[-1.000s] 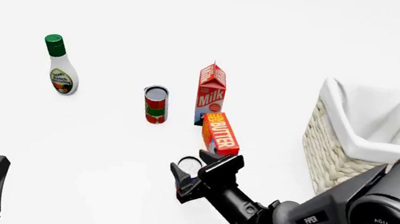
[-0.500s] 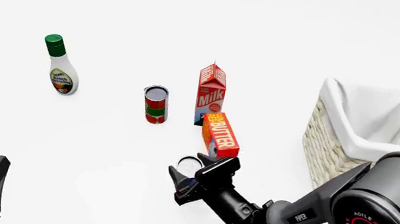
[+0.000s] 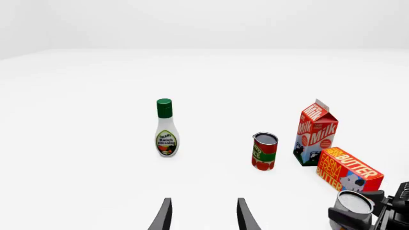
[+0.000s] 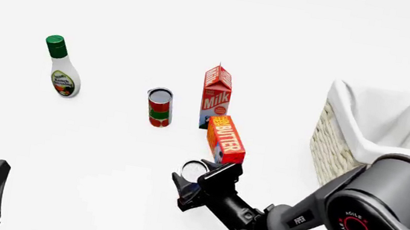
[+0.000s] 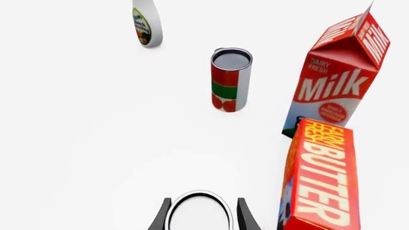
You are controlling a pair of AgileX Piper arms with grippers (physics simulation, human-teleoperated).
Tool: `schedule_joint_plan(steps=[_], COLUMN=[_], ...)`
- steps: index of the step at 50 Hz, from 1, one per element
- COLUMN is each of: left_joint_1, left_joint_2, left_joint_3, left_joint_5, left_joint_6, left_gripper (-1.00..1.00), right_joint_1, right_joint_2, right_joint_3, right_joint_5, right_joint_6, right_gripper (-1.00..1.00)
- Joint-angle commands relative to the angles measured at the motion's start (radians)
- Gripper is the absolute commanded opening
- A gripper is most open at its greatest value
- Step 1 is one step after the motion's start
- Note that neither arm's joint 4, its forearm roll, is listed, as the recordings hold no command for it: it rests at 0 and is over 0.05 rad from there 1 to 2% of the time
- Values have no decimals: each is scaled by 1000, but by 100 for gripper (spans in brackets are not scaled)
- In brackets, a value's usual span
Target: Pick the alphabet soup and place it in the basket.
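Silver-topped soup [image 4: 194, 171] is sitting on the surface beside the butter [image 4: 227, 138], the right pincer [image 4: 194, 186] straddling it with fingers apart, ready for clamping before carrying to the basket [image 4: 352, 134].

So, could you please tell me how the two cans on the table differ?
The soup can sits near the butter box, between the right hand's fingers; the red-and-green can stands free, left of the milk carton. The soup can's label is hidden. Both stand upright with silvery tops.

Right arm [image 4: 352, 216] dark grey, glossy; red AGILE ring emblem, white PIPER lettering; black fingers [image 4: 217, 175]
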Motion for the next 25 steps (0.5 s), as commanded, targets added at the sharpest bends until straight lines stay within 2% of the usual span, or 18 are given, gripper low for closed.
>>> schedule_joint_plan(steps=[1,7,8,25], left_joint_1=[0,0,0,0], left_joint_2=[0,0,0,0], left_joint_3=[0,0,0,0], left_joint_5=[0,0,0,0], left_joint_6=[0,0,0,0], left_gripper=[100,100,100,100], right_joint_1=[0,0,0,5], right_joint_2=[15,19,19,9], right_joint_3=[-8,-7,-6,4], right_joint_5=[0,-5,-6,-11], right_joint_6=[2,3,3,9], right_gripper=[100,100,-100,-100])
